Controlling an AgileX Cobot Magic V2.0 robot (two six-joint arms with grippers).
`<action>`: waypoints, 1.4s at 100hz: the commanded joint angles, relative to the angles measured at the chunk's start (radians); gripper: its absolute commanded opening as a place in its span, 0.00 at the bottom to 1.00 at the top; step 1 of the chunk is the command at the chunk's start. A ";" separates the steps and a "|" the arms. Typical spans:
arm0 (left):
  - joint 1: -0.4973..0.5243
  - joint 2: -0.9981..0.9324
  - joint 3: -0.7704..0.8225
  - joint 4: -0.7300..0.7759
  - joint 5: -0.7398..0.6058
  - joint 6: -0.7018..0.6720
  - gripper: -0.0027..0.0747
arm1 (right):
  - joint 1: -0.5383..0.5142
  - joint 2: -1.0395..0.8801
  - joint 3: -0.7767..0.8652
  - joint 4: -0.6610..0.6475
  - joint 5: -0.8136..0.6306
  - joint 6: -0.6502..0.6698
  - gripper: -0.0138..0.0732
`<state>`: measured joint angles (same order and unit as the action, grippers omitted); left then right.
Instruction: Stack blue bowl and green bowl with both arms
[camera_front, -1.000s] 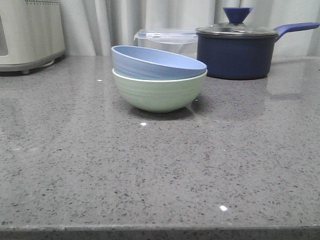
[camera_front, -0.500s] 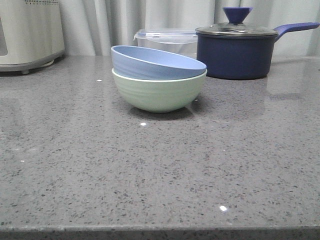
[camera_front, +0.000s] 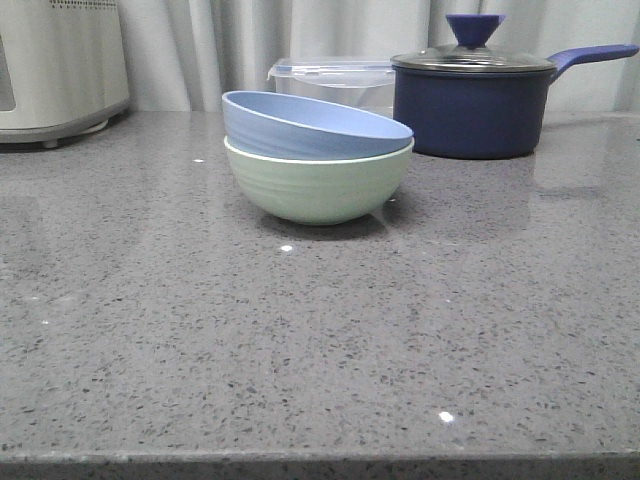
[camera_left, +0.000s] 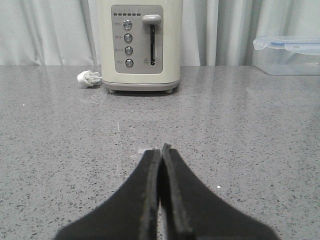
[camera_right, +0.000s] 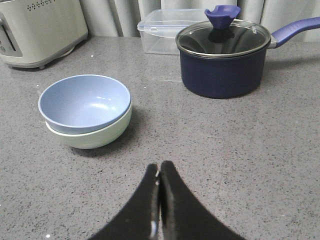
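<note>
Already the blue bowl (camera_front: 310, 125) sits nested inside the green bowl (camera_front: 318, 185), tilted a bit, its rim higher on the side toward the toaster (camera_front: 60, 65); the stack rests on the grey countertop (camera_front: 320, 340), in front of and toward the toaster side of the navy saucepan (camera_front: 470, 100), w/ a clear plastic container (camera_front: 335, 80) just behind the bowls. So the stacking looks done, by my read.

Right gripper (camera_right: 159, 172): fingers pressed together, nothing between them, hovering over bare counter. From it the stack lies ahead and off to the left, well apart. Bowls are round, so no long axis to line up; only the tilt matters if a nudge were wanted. Left gripper (camera_left: 161, 150): also closed on nothing, pointed at the toaster; the bowls don't show in its view, so I can't tell exactly how far it is from them, prob. farther. Right arm seems the nearer one for any follow-up.

Vs. the earlier front views: no visible change. Bowls, saucepan, container and toaster are all in the same spots, same tilt on the blue bowl, and no arm in the front view then or now.
</note>
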<state>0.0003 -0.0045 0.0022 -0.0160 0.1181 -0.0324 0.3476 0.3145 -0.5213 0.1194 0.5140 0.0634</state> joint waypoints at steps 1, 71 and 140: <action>0.000 -0.035 0.041 -0.008 -0.091 -0.001 0.01 | -0.005 0.010 -0.025 -0.005 -0.071 -0.014 0.07; 0.000 -0.035 0.041 -0.008 -0.091 -0.001 0.01 | -0.005 0.010 -0.025 -0.005 -0.071 -0.014 0.07; 0.000 -0.035 0.041 -0.008 -0.091 -0.001 0.01 | -0.054 0.015 0.104 -0.041 -0.353 -0.014 0.07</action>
<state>0.0003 -0.0045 0.0022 -0.0160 0.1119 -0.0324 0.3191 0.3145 -0.4278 0.0944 0.3565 0.0634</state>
